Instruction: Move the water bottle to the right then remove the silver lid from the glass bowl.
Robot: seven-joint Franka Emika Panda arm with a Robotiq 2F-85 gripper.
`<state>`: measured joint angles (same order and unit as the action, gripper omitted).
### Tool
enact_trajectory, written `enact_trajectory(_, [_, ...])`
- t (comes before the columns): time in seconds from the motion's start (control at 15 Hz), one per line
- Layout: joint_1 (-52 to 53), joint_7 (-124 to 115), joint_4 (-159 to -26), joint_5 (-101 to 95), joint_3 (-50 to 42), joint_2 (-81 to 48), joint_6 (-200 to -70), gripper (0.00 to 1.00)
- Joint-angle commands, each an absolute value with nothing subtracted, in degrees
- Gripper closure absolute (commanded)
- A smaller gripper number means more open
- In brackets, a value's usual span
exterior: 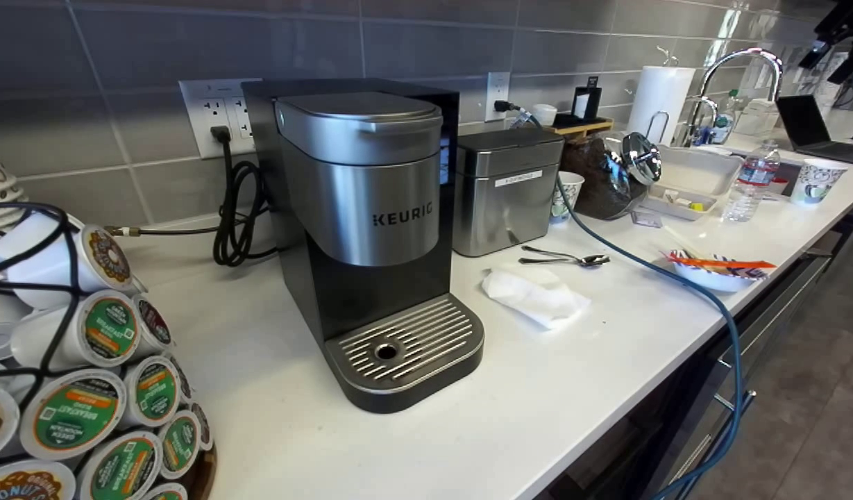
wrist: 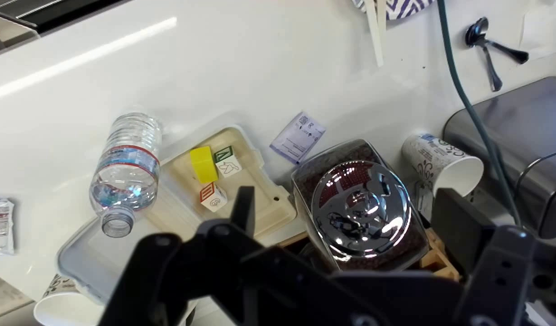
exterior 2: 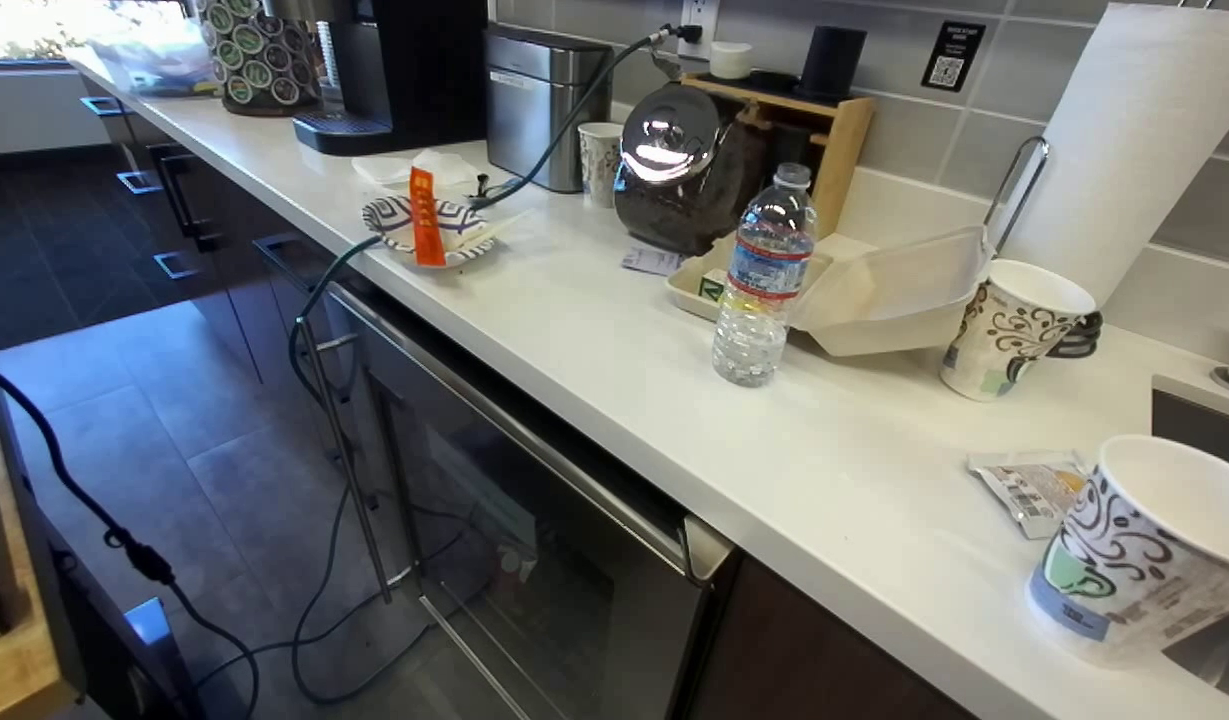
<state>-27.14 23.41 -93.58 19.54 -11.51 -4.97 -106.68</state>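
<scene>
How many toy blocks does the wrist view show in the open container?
3: yellow block, green-marked block beside it, red-marked block below both. The end effector covers part of the container; more may hide.

A long white counter [exterior 2: 574, 290] holds many things. The water bottle [exterior 2: 764, 275] stands up on it. An open food box [exterior 2: 884, 305] sits just beside the bottle. The glass bowl [exterior 2: 669, 212] and a small packet [wrist: 298, 137] are near the bottle. The coffee machine [exterior: 370, 212] is well apart from it.
</scene>
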Motion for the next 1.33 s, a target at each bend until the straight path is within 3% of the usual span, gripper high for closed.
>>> enact_trajectory(0.0, [-24.92, 23.89, -93.71, 19.79, -13.88, -4.75, -106.38, 0.0])
enact_trajectory(0.4, [-19.88, 35.72, -109.02, 22.17, -11.91, 3.51, -128.11, 0.0])
enact_trajectory(0.8, [-12.24, 51.34, -124.37, 36.55, -11.66, 6.38, -148.49, 0.0])
enact_trajectory(1.27, [-9.18, 51.81, -122.14, 43.54, -9.49, -3.22, -156.65, 0.0])
